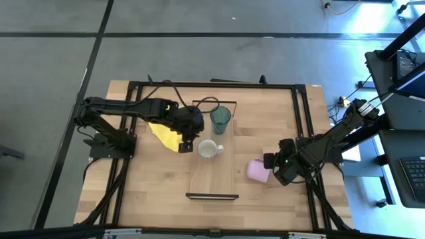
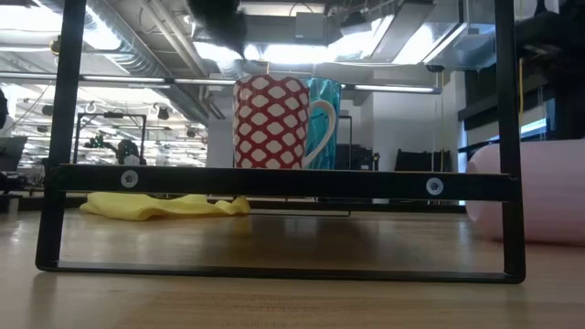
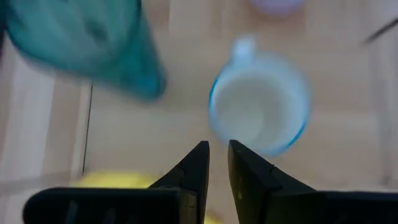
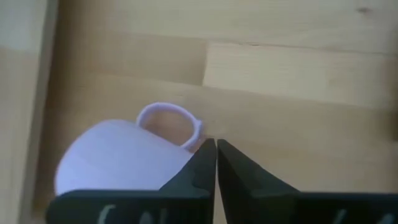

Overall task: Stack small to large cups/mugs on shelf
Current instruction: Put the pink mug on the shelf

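Pink mug (image 4: 118, 165) on its side, just beside right fingers (image 4: 202, 165).

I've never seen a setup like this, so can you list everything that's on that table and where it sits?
teal tumbler: one, translucent teal, upright on the shelf near its far end.
white mug: one, white inside with a red-and-white pattern outside, upright on the shelf, just in front of the tumbler.
pink mug: one, pale pink, lying on its side on the table to the shelf's right.
yellow cloth: one, yellow, crumpled on the table left of the shelf.
shelf: one, light wood with dark end pieces, mid-table.
left end effector: dark, beside the white mug, fingers slightly apart.
right end effector: dark, shut, at the pink mug.
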Action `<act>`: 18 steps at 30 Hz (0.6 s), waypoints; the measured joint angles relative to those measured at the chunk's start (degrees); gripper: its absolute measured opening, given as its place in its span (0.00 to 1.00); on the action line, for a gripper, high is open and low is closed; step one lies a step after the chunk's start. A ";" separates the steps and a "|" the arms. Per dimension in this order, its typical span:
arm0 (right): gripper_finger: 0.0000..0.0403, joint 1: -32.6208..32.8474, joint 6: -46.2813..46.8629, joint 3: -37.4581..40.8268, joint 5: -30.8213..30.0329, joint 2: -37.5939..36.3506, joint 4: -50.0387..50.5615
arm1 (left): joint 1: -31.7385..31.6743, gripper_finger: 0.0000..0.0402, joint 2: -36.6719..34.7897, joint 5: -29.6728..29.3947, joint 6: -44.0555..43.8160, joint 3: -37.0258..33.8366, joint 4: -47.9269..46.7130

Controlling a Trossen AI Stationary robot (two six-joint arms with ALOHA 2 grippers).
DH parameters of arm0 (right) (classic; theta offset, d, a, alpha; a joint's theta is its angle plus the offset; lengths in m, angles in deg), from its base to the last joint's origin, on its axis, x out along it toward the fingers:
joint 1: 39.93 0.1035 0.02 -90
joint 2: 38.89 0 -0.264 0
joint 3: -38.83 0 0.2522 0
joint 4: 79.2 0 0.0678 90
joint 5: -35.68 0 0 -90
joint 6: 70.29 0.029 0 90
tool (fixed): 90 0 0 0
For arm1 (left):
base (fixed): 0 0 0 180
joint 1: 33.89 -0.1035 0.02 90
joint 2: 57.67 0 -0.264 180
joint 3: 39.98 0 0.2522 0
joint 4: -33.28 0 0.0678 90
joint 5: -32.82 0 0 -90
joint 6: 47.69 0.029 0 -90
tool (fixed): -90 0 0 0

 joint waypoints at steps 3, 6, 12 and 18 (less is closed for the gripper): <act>0.03 -0.02 0.00 0.00 1.10 0.00 1.34 | 0.72 0.14 0.00 -0.03 0.05 3.28 3.08; 0.02 -0.02 0.02 0.00 1.09 0.00 1.24 | 0.92 0.14 1.35 0.07 0.50 7.28 5.04; 0.07 -0.02 0.46 -0.58 -2.17 0.02 -0.01 | 0.90 0.14 10.60 4.11 5.43 17.59 4.16; 0.08 -0.02 0.26 -4.98 -12.51 0.04 -0.47 | 1.16 0.14 22.34 9.31 10.82 30.73 0.74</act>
